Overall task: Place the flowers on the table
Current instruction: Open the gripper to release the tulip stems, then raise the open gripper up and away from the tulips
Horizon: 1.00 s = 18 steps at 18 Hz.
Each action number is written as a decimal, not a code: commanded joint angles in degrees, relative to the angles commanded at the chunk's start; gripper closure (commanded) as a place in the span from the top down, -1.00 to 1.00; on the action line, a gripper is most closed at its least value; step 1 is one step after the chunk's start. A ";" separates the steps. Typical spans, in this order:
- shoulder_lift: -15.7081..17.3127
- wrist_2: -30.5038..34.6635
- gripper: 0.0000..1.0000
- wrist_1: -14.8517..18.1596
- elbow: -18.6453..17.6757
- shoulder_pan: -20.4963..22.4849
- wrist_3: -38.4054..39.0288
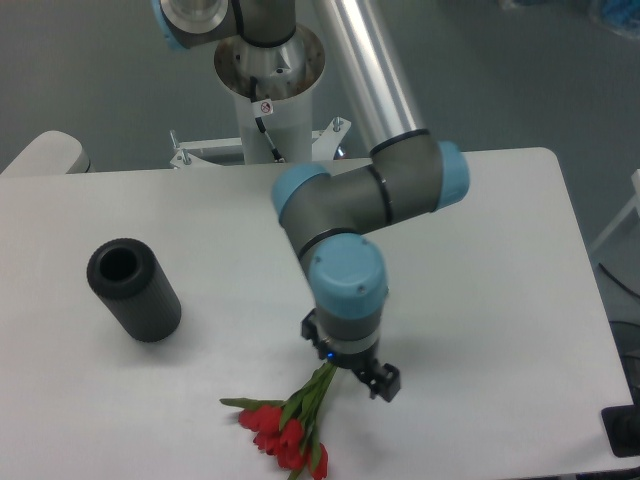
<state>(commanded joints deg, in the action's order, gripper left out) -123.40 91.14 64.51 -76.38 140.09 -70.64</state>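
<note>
The flowers [285, 432], a small bunch of red blooms on thin green stems, lie flat on the white table [500, 260] near its front edge. The blooms point to the front left, and the stems run up to the right under my gripper [352, 368]. The gripper hangs just above the stem end, pointing down. One black finger [385, 383] shows to the right, clear of the stems. The jaws stand apart with nothing held between them. My wrist hides the cut ends of the stems.
A black hollow cylinder [133, 290] stands upright at the table's left. The arm's base column [270, 95] stands behind the far edge. The table's front edge runs just below the blooms.
</note>
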 joint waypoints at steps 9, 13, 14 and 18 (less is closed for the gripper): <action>-0.44 -0.97 1.00 0.09 0.62 5.55 -11.26; -0.44 -0.44 1.00 0.09 0.44 5.29 -12.85; -0.35 -0.44 1.00 0.09 0.35 5.29 -12.85; -0.18 -0.35 1.00 0.00 0.00 5.29 -12.85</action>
<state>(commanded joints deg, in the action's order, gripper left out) -123.57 90.79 64.51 -76.38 145.37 -83.50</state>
